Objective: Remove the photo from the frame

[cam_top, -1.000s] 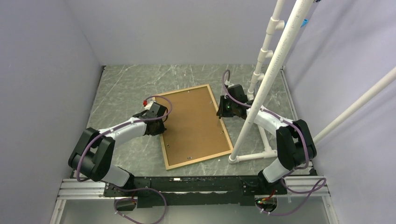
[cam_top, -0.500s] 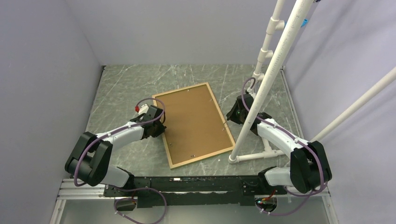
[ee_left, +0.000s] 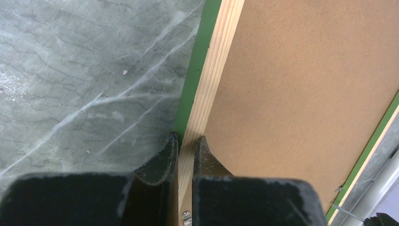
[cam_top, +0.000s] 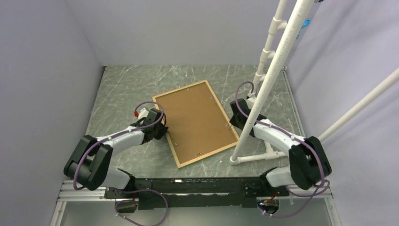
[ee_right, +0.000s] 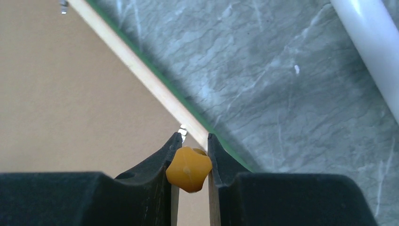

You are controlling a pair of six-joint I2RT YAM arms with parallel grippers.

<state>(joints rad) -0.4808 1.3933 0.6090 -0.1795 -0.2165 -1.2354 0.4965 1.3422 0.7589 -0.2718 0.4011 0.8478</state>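
Top cam: you've got the frame [cam_top: 208, 154] lying back-up and skewed on the marble table [cam_top: 122, 84], with the brown backing board [cam_top: 195, 122] filling it. The photo is hidden under the board, so no view shows it. L gripper [cam_top: 164, 133] is at the frame's left long rim. R gripper [cam_top: 230, 123] is at the right rim, partly behind a white PVC pipe [cam_top: 270, 80], tips hard to make out.

L wrist: fingers [ee_left: 162, 160] are clenched on the light wood rim, one on the green outer edge, the other on the board side. Frame is cut off top and bottom.

R wrist: jaws are clamped on a small orange lump [ee_right: 188, 168]; can't tell what it is. It sits at the rim by a tiny metal tab [ee_right: 182, 131].
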